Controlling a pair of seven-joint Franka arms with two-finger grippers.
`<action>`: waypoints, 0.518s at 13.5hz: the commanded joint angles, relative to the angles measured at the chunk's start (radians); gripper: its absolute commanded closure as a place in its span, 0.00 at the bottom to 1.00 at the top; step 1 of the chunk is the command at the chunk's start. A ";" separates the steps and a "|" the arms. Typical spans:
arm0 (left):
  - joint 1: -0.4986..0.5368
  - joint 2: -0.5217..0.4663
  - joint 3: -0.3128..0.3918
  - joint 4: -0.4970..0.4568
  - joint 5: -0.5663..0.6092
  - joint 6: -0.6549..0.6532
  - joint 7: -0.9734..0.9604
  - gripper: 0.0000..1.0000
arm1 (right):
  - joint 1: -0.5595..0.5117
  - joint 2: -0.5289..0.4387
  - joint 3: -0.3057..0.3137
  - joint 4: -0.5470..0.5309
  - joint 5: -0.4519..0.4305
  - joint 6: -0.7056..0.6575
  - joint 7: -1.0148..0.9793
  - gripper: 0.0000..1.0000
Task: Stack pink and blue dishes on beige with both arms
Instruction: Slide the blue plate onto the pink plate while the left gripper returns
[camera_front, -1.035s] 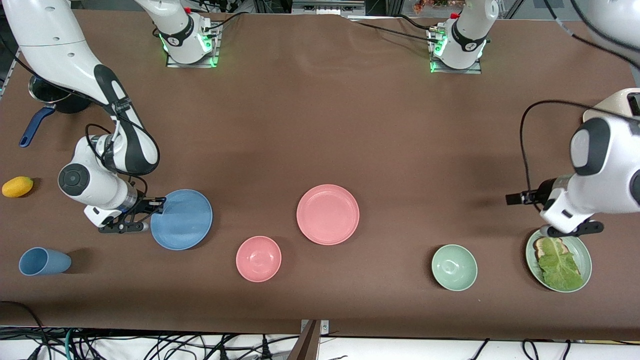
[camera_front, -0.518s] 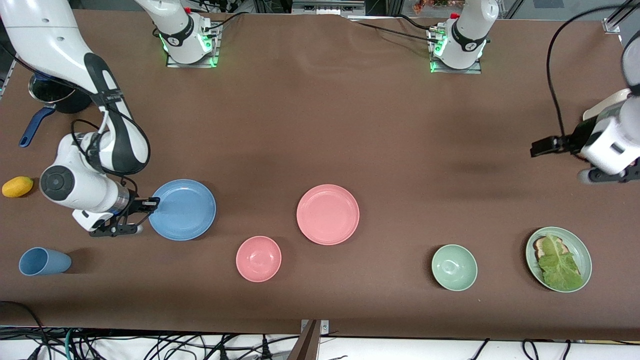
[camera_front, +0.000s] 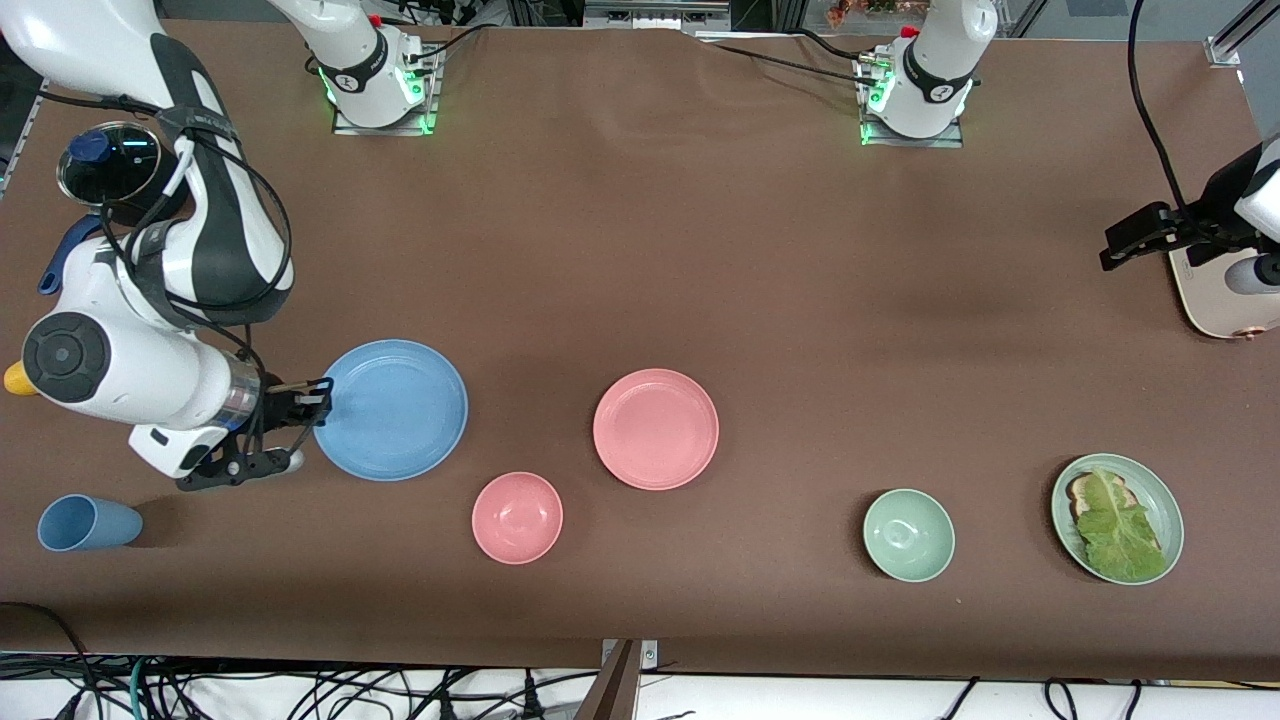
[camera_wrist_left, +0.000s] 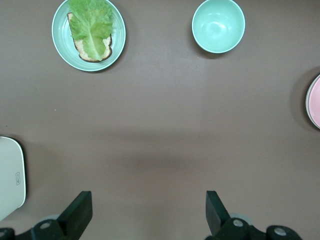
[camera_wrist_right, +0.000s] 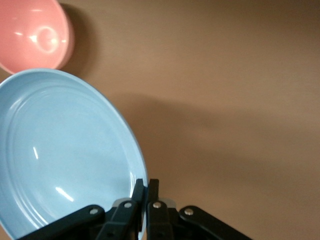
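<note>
The blue plate (camera_front: 392, 410) hangs tilted a little above the table, and my right gripper (camera_front: 312, 400) is shut on its rim at the end toward the right arm. In the right wrist view the fingers (camera_wrist_right: 140, 191) pinch that rim of the blue plate (camera_wrist_right: 65, 155). The pink plate (camera_front: 656, 428) lies flat mid-table, its edge also in the left wrist view (camera_wrist_left: 315, 107). My left gripper (camera_front: 1262, 272) is open and holds nothing, up over the table's edge at the left arm's end; its wide-apart fingers (camera_wrist_left: 80, 210) frame bare cloth. No round beige plate is in view.
A pink bowl (camera_front: 517, 517) sits near the pink plate, nearer the camera. A green bowl (camera_front: 908, 535) and a lettuce plate (camera_front: 1117, 518) lie toward the left arm's end. An off-white appliance (camera_front: 1215, 295) sits under the left gripper. A blue cup (camera_front: 88, 523) and a lidded pot (camera_front: 110, 165) flank the right arm.
The right arm has raised the blue plate and carried it a little toward the pink plate. The left arm has risen from the lettuce plate and moved toward the robots' bases.
</note>
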 joint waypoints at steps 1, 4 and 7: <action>-0.012 -0.016 0.010 -0.004 -0.019 0.008 0.028 0.00 | 0.057 0.013 0.004 0.040 0.059 -0.023 0.092 1.00; -0.013 -0.015 0.010 -0.003 -0.019 0.016 0.042 0.00 | 0.186 0.031 0.002 0.039 0.059 0.018 0.275 1.00; -0.013 -0.010 0.010 -0.004 -0.019 0.061 0.042 0.00 | 0.307 0.068 -0.001 0.040 0.047 0.129 0.460 1.00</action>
